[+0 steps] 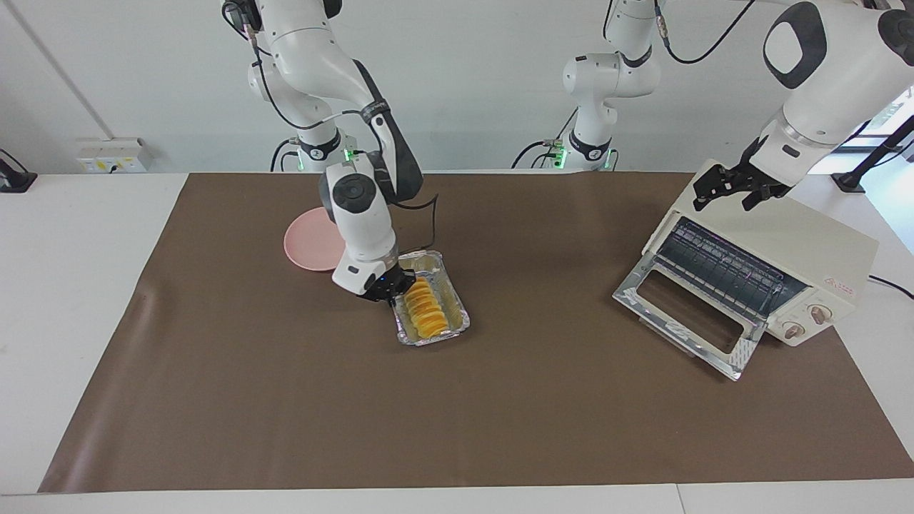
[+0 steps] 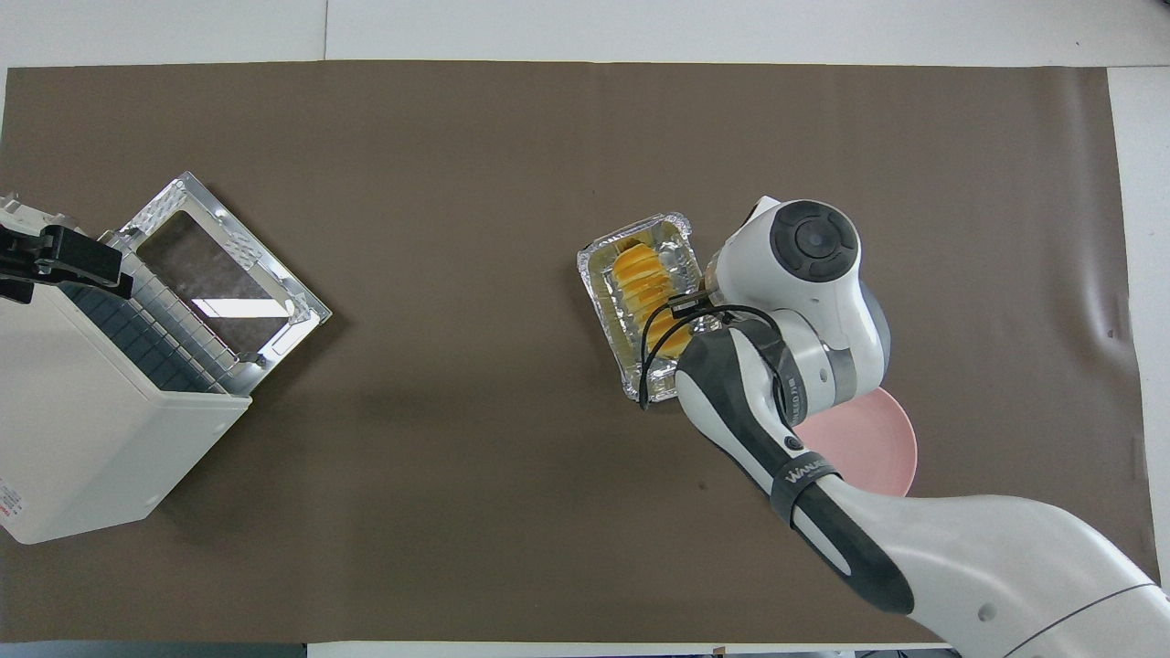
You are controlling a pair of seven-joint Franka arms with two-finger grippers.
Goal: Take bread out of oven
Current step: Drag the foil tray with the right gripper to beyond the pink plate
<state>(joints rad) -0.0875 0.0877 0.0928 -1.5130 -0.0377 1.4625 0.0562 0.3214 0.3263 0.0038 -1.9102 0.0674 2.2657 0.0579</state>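
The golden ridged bread (image 1: 423, 308) lies in a crinkled silver foil tray (image 1: 458, 315) in the middle of the brown mat, outside the oven. My right gripper (image 1: 395, 288) is shut on the tray's rim, on the side toward the pink plate. In the overhead view the right hand covers that rim, and the bread (image 2: 649, 292) shows in the tray (image 2: 603, 306). The cream-white oven (image 1: 807, 250) stands at the left arm's end of the table with its glass door (image 1: 685, 314) dropped open and its rack bare. My left gripper (image 1: 728, 187) is at the oven's top front edge.
A round pink plate (image 1: 308, 246) lies beside the tray, nearer to the robots and partly covered by the right arm. In the overhead view the oven (image 2: 82, 429) and its open door (image 2: 219, 265) take up the left arm's end of the brown mat (image 2: 411, 503).
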